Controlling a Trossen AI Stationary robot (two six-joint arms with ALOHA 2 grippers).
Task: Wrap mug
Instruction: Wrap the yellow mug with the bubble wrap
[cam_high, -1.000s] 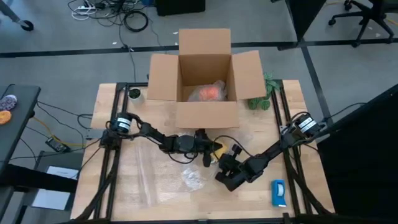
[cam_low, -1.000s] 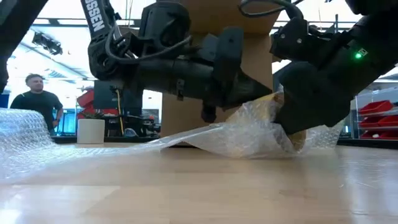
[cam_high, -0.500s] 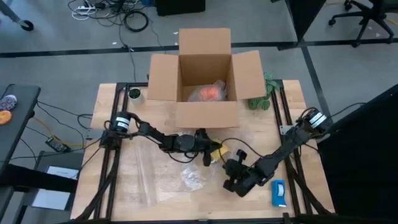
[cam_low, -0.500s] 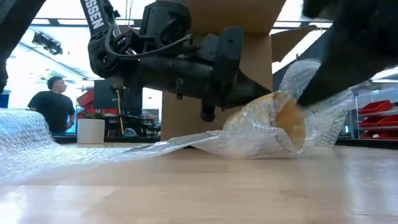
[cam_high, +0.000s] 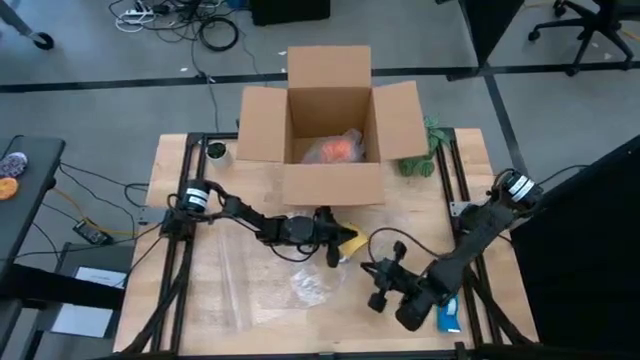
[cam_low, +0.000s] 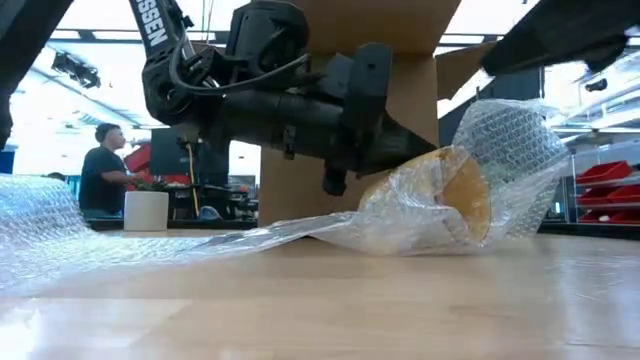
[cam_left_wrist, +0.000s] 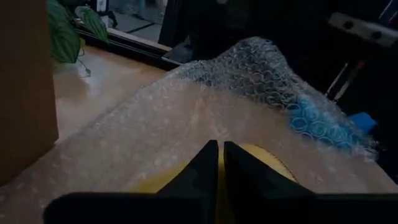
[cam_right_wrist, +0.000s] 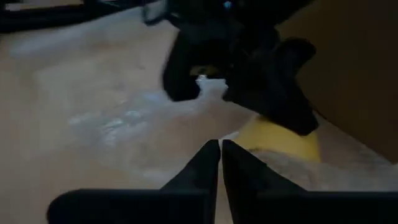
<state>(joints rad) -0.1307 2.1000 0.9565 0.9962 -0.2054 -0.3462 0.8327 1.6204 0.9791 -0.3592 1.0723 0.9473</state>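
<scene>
High view: mug (cam_high: 347, 240) lies on its side mid-surface, just in front of cardboard box (cam_high: 330, 100), yellow-orange, mouth sideways. Bubble wrap (cam_low: 400, 215) draped loosely over it, tail trailing flat across surface (cam_high: 220, 300).

Left pincer (cam_high: 332, 242) narrow, apparently pinching wrap at mug.

Right pincer (cam_high: 378, 288) fingers together, holding nothing, raised near front right, apart from mug.

Step judged: mid-wrap, sheet only partly around.

Next: right pincer needs free edge, fold over open side while left pins mug.

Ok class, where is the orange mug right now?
In the high view, the orange mug lies on its side on the table, just in front of the open cardboard box.
</scene>
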